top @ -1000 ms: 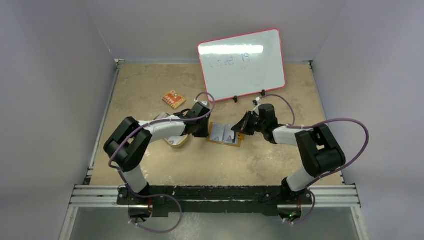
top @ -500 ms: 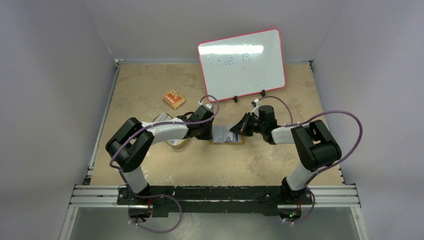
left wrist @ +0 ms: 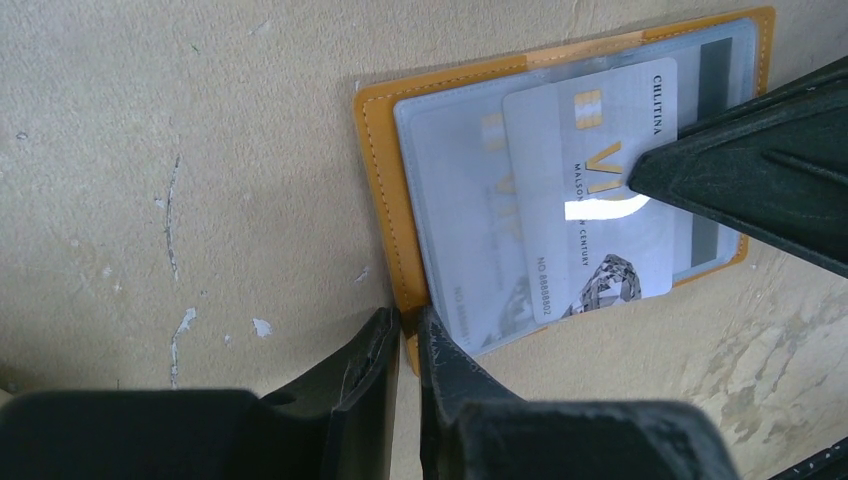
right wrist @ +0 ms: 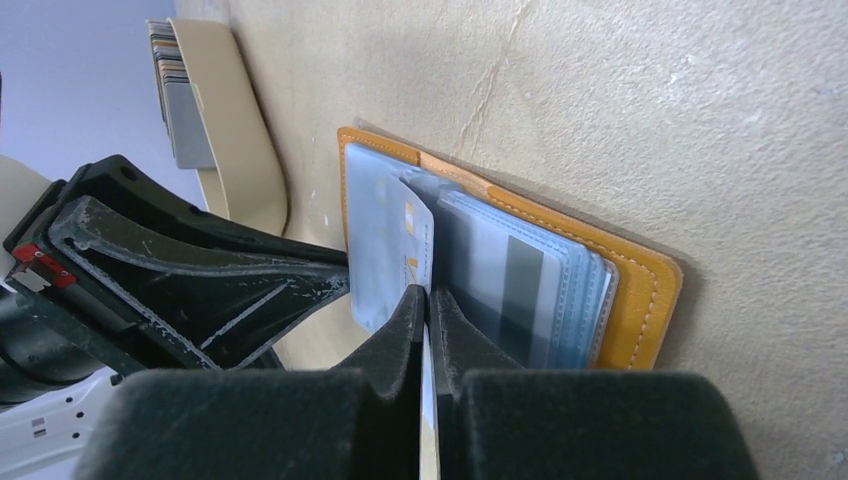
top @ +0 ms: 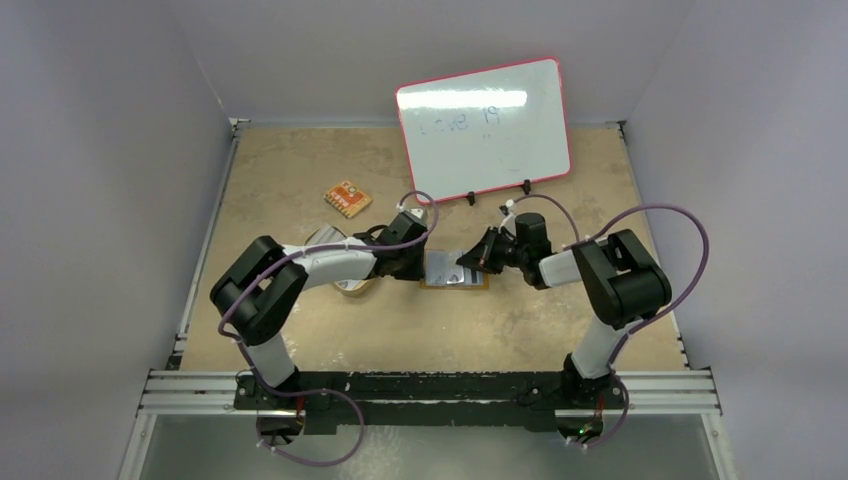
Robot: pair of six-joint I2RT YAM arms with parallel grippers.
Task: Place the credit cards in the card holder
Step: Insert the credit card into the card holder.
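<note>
Right claw (right wrist: 425, 297) advanced, pinching one card (left wrist: 570, 250) over holder (left wrist: 380, 180).

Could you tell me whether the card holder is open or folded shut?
Open: the card holder lies spread, clear sleeves exposed.

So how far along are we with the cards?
Done: at least two cards sit behind clear sleeves of the open card holder. In hand: the right tool grips another card at the sleeves, not fully in, while the left tool pinches the holder's edge. Left: seating that card, plus the stack of cards waiting in the tan dish.
</note>
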